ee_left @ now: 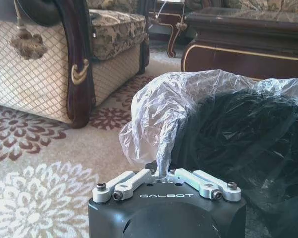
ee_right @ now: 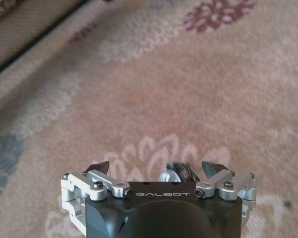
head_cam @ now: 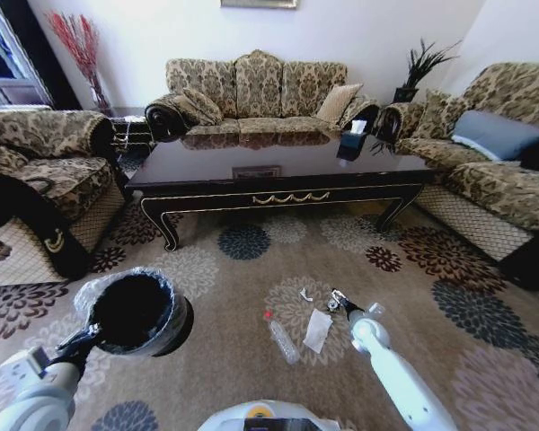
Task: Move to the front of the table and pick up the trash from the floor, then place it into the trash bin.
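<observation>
The long dark surface stands across the carpet between the sofas. Nearer the robot, at its left, the black bin with its crinkled clear liner is gripped at the rim by the clenched left end effector. The clear bottle and white paper scraps lie on the carpet beside it. The right end effector hangs released over a small dark bit, near the scraps.
</observation>
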